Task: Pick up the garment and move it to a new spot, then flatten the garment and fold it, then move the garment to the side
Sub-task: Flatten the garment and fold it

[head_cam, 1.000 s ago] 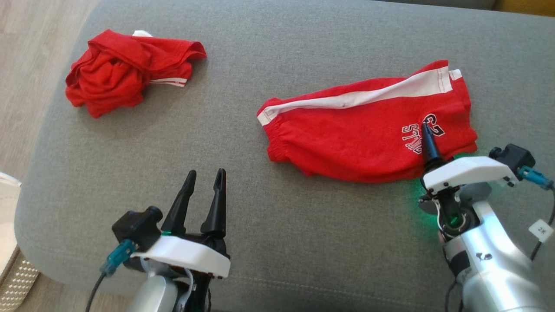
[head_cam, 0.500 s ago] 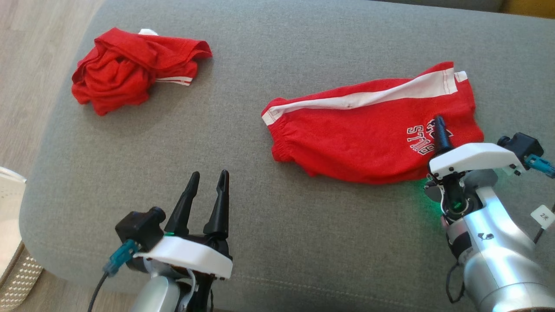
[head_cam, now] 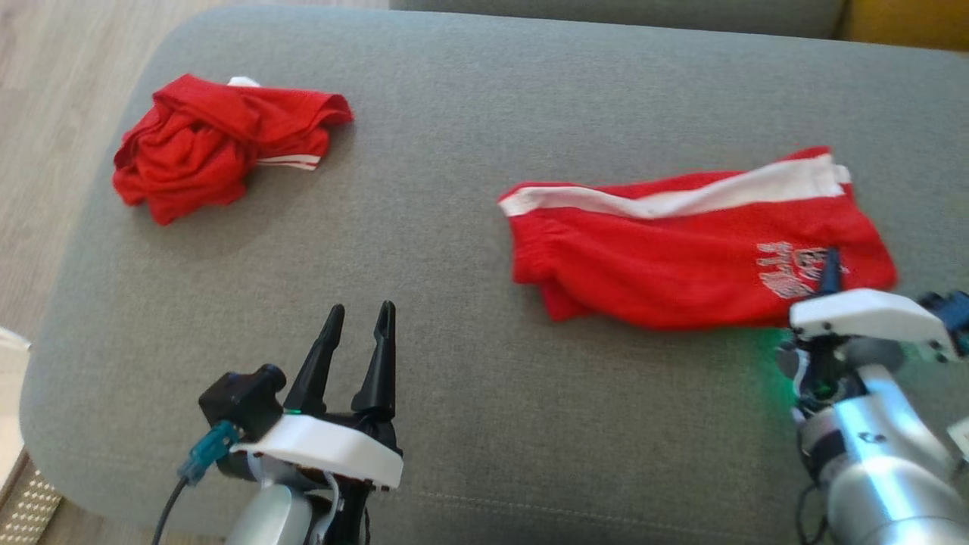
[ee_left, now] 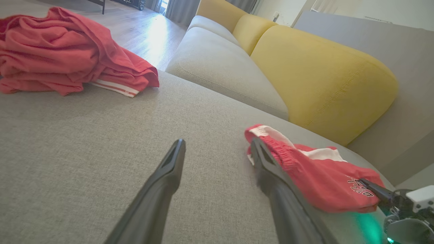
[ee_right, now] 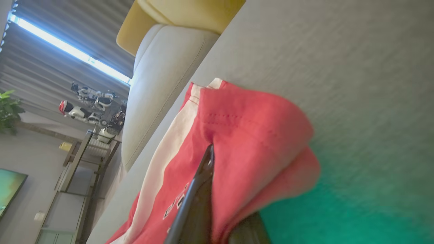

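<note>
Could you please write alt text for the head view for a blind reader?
The right gripper is shut on the near edge of red shorts lying on a grey cushion. The left gripper is open at lower left; a crumpled red garment lies at upper left.

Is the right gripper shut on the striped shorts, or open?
Shut: the right gripper pinches a fold of the red shorts between its fingers in the right wrist view.

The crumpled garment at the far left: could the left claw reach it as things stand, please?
Probably yes. The left claw is open and points up the cushion. Bare fabric lies between it and the crumpled garment, so nothing seems to block the way, though the arm would have to stretch.
</note>
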